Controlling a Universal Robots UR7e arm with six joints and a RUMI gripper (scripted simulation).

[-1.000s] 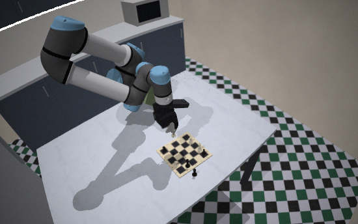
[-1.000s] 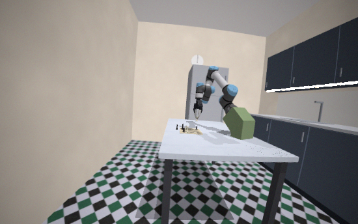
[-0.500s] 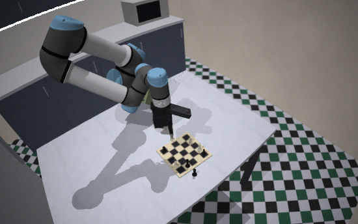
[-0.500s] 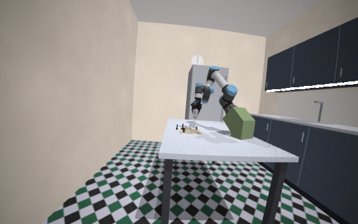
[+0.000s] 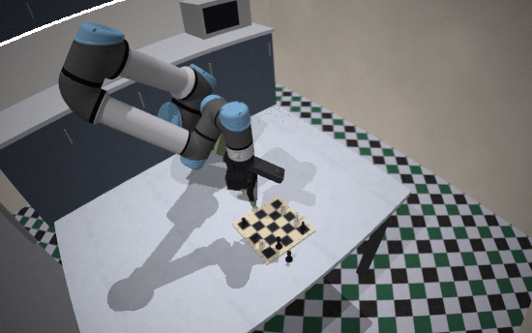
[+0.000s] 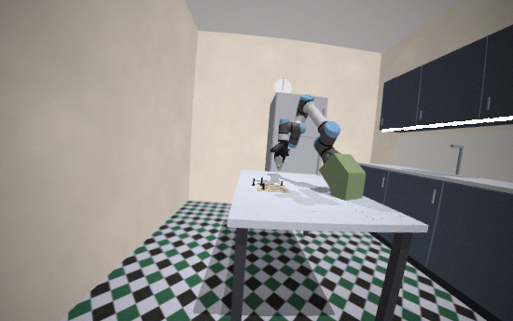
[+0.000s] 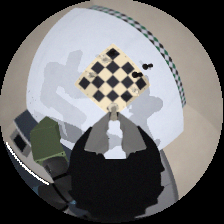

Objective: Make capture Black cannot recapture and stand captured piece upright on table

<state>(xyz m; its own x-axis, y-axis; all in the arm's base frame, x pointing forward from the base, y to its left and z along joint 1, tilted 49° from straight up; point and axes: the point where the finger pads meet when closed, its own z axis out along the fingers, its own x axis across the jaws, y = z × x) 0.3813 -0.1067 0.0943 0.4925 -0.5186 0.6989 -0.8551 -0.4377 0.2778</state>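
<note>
End effector (image 5: 251, 198) pinches a small pale white chess piece (image 7: 113, 108), hovering over the tan-and-black chessboard (image 5: 304, 235) edge nearest the arm. Small black captured piece (image 5: 289, 257) stands upright on white worktop (image 5: 121, 242), toward its front edge. Judged step: placing the capturer. Next: lower squarely into the vacated square.

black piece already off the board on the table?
Yes, a black piece stands upright on the table, just past the board's edge.

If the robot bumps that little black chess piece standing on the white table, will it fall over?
Probably yes. The little black chess piece looks tall and slim on a narrow base, so a sideways nudge would likely tip it. It seems round, so it might roll on the smooth white table.
</note>
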